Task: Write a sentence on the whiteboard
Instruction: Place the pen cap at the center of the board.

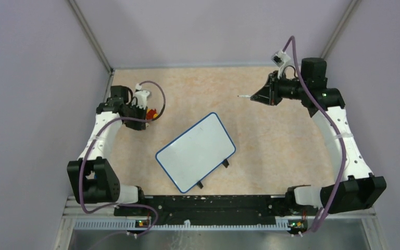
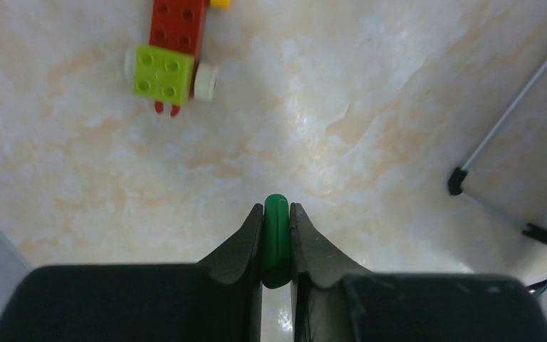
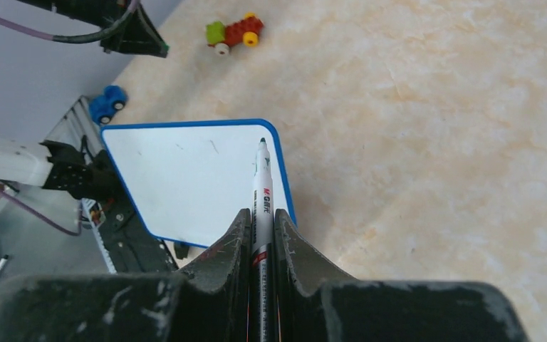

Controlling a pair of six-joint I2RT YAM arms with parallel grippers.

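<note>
the right fingers (image 3: 293,246) pinch the uncapped marker (image 3: 262,189), tip forward; the left fingers (image 2: 244,246) clamp its green cap (image 2: 275,239). the whiteboard (image 1: 195,152) lies askew mid worktop (image 1: 271,151) (blank, no sentence). the step looks like the approach; next, lower the tip onto the board.

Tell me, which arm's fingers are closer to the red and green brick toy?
Left. The left fingers hover just beside the brick toy; the right fingers, holding the marker, are far across the table.
</note>
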